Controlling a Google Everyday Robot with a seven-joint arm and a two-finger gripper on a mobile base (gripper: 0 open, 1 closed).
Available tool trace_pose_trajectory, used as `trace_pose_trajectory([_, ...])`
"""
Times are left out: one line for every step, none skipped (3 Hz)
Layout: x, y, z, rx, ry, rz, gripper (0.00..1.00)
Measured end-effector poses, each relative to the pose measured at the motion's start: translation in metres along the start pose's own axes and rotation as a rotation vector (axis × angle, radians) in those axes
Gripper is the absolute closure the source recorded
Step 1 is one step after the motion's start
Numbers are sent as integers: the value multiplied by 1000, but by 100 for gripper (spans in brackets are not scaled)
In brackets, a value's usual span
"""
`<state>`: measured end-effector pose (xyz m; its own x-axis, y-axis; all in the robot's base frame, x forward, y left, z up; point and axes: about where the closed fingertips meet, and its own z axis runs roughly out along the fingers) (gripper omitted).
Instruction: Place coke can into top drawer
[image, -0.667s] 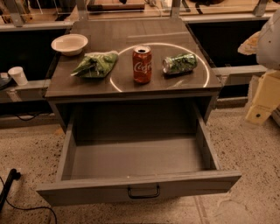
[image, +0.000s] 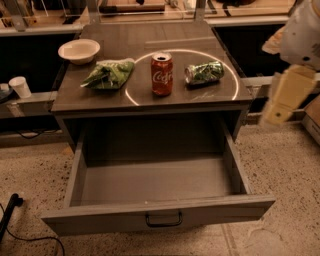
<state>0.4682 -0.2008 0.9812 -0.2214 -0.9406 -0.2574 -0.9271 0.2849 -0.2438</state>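
Observation:
The coke can stands upright on the grey cabinet top, near its front middle, inside a bright ring of light. The top drawer is pulled wide open below it, with a dark handle at the middle of its front, and nothing lies in it. My gripper is a cream-coloured piece hanging at the right edge of the view. It is beside the cabinet's right side, well apart from the can and holding nothing that I can see.
A crushed green-patterned silver can lies on its side right of the coke can. A green chip bag lies to its left, and a white bowl stands at the back left. A white cup stands on a ledge at the far left. A black cable lies on the floor.
My gripper has shifted a little to the left and up at the right edge. The coke can, the drawer and the other things have not moved.

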Motion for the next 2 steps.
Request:
trace_pose_trajectory([-50,-42,21,-11,-114,-38,0])
trace_pose_trajectory([-109,-80,55,-42,-289,-72,0])
